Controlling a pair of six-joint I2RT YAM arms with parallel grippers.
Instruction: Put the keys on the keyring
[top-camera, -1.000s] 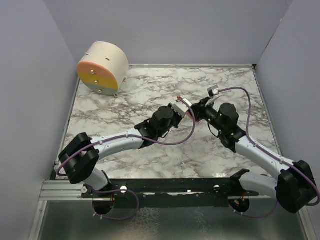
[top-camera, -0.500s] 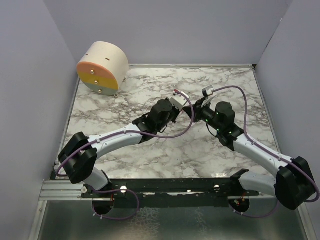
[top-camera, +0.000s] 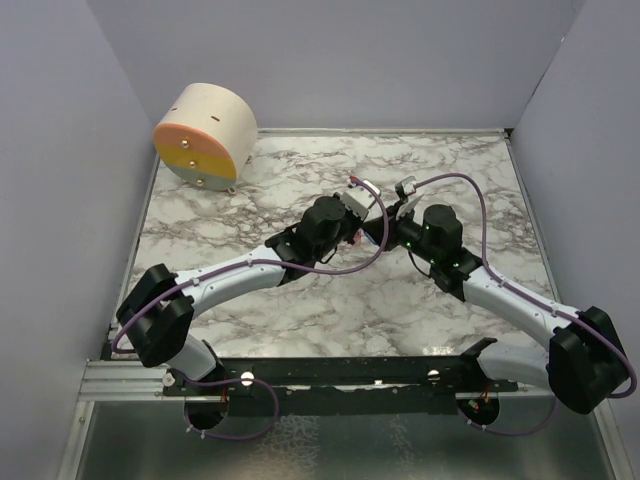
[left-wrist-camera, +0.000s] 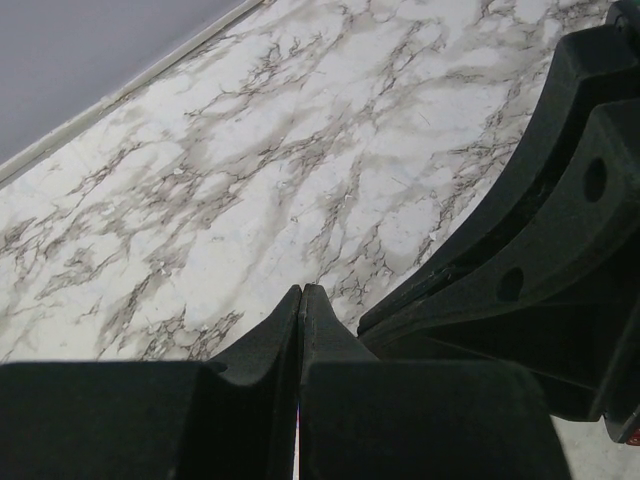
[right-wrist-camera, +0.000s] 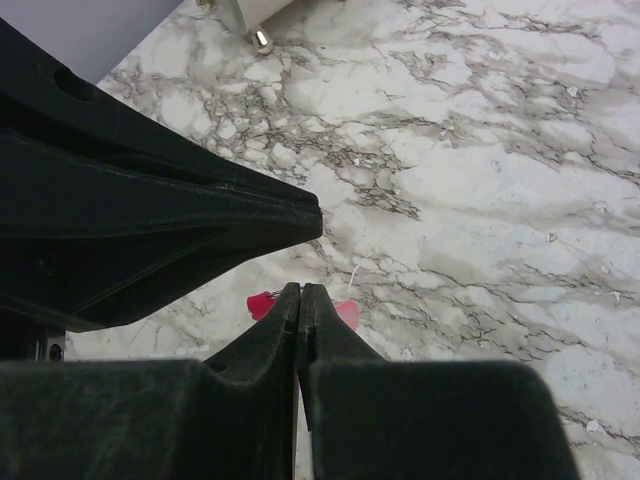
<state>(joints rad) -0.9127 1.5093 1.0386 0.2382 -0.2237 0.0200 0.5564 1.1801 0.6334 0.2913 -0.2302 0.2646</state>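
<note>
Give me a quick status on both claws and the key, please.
Right claw shut on slim pink-red key. Left claw shut, contents unseen. Keyring not visible. Claws close together over white marble table; key seen between.

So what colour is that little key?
Bright pink-red; the key shows best in the right wrist view.
</note>
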